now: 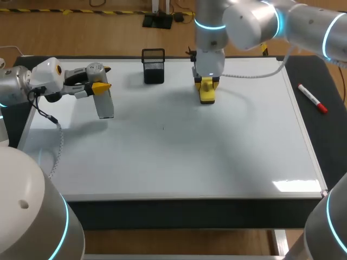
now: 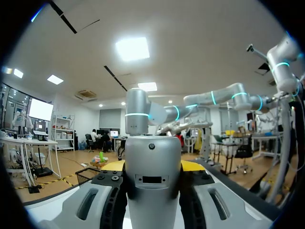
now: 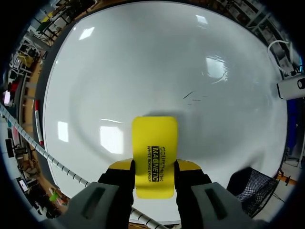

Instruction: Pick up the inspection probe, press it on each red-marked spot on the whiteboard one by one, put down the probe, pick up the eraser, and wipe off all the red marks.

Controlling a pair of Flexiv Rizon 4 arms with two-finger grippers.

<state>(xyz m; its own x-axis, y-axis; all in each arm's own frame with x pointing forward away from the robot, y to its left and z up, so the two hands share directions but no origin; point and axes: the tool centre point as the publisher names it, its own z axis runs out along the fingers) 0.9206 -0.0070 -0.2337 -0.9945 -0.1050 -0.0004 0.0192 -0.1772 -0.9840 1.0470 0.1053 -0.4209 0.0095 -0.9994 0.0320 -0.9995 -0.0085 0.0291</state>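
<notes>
— What is the surface like?
— A glossy whiteboard [image 1: 179, 157] lies flat on a dark worktop [image 1: 331, 135] and covers most of it. Dark strips show along the near edge and at the right. Bright patches of light reflect off the board, and a few faint dark strokes [image 3: 190, 98] sit near its middle.

— Start at the left, then.
— The left tool [image 1: 103, 77] hangs over the board's left part, with its fingers pointing toward the right. It is clamped on the probe [image 1: 105, 105], a smooth silver-grey body with a rounded end. In the left wrist view the probe fills the gap between the two yellow tips, which press it from both sides. I cannot tell whether its lower end touches the board.

— Next along?
— A small black wire-mesh basket [image 1: 154, 70], square with a thin handle frame, stands at the board's far edge, apart from both tools.

— And the eraser?
— Right of the basket, the right tool [image 1: 207, 85] points straight down, closed on the eraser [image 1: 207, 96]. The eraser is a bright yellow block with rounded corners and black print, and the tool holds it by its two long sides. It sits low over the far middle of the board, but I cannot make out whether it touches. A white coiled cable [image 1: 255, 76] runs from that arm toward the far right corner.

— Further right?
— A marker [image 1: 312, 99], with a white barrel and red cap, lies on the dark worktop beside the board's right edge.
</notes>
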